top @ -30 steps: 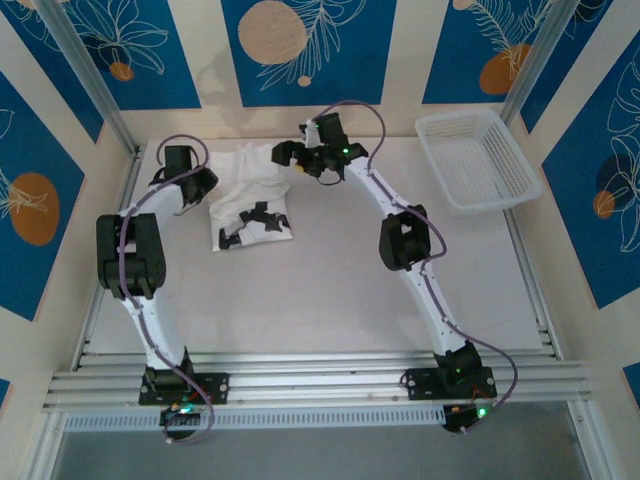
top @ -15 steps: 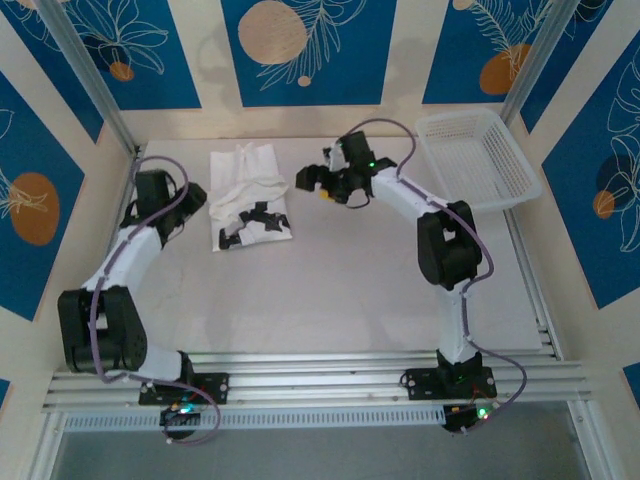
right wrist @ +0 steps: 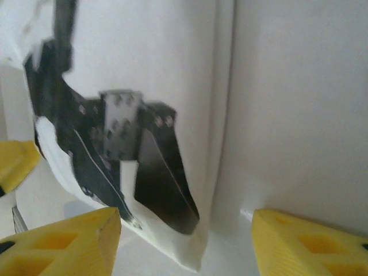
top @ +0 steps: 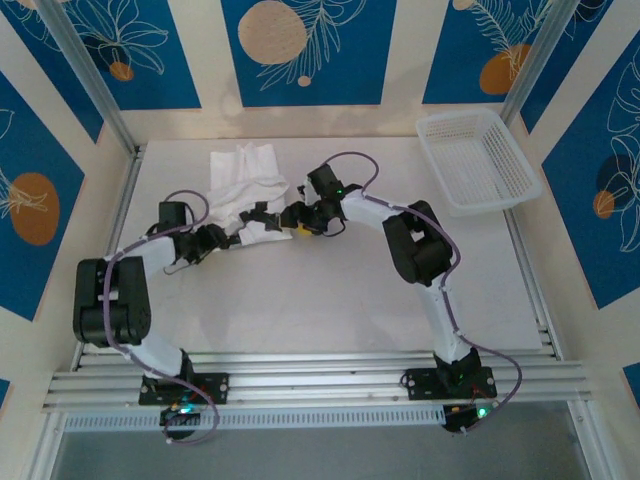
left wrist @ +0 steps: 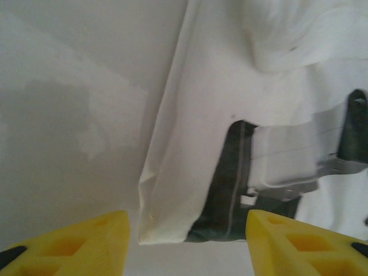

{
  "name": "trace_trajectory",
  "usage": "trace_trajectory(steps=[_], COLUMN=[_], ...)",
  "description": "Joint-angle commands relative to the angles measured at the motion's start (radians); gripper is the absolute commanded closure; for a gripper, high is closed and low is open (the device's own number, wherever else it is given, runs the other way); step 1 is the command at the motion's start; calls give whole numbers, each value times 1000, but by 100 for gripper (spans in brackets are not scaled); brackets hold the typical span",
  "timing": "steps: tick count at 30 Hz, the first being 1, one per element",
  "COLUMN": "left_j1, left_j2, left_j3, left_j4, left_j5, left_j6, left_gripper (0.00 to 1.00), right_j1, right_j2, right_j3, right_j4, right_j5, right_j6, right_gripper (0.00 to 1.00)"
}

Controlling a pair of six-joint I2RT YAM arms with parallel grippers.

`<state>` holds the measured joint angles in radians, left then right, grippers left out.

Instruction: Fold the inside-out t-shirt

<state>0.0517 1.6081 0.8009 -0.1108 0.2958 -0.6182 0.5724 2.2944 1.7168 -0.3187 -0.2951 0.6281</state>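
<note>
Seen from overhead, the inside-out t-shirt (top: 245, 185) lies bunched into a rough rectangle on the white table (top: 330, 300), upper left of centre, w/ dark patches along its lower edge. At the shirt's lower-left corner sits the left gripper (top: 222, 238). At the lower-right corner is the right gripper (top: 292, 217). Both are low over the tabletop. Left wrist cam: yellow fingertips (left wrist: 75, 244) are spread wide at the bottom of frame, and the cloth's corner sits just above the gap, left of centre. Right wrist cam: yellow fingertips (right wrist: 63, 238) are likewise apart, and a cloth corner reaches down between them at bottom centre; can't tell if anything touches. A white mesh basket (top: 475, 160) sits upper right, well apart from the shirt.
</note>
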Motion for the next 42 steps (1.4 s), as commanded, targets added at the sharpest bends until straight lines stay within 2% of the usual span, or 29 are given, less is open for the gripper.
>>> trace_trajectory(steps=[1,4,5,7,13,15,21,27,33,34,36,37,38,39,42], left_j1=[-9,-10,-10,-9,-11,-17,-89,-288,-364,-372,-376,-376,-376,-377,-377], left_j2=[47,72,74,71,-41,-120,-445,-802,-1156,-1204,-1270,-1291,-1299,-1297,-1229], left_j3=[23,15,12,-2,-107,-171,-368,-509,-602,-611,-609,-599,-587,-573,-490], left_j4=[109,134,138,151,127,113,-75,-320,-555,-569,-591,-595,-586,-578,-577], left_j5=[71,78,81,100,126,133,98,21,27,33,21,6,-5,-19,-88], left_j6=[-30,-48,-50,-59,-76,-85,-91,-217,-370,-388,-405,-405,-402,-389,-318], left_gripper=[54,76,85,99,100,100,100,100,100,98,66,52,44,41,40], right_j1=[29,29,27,19,-7,-17,-59,29,128,141,140,131,119,105,49], right_j2=[52,48,47,39,-88,-152,-362,-553,-754,-788,-834,-850,-860,-865,-852], right_j3=[42,27,24,14,-150,-235,-537,-795,-1013,-1026,-1018,-997,-972,-951,-895], right_j4=[7,25,27,33,101,115,122,63,31,20,-15,-40,-61,-70,-66], right_j5=[-46,-56,-64,-93,-116,-114,-144,-118,-35,-24,-23,-25,-24,-26,-55], right_j6=[25,36,40,50,71,66,53,59,164,171,175,166,153,148,142], right_gripper=[57,90,98,100,100,100,100,100,100,94,65,56,52,50,48])
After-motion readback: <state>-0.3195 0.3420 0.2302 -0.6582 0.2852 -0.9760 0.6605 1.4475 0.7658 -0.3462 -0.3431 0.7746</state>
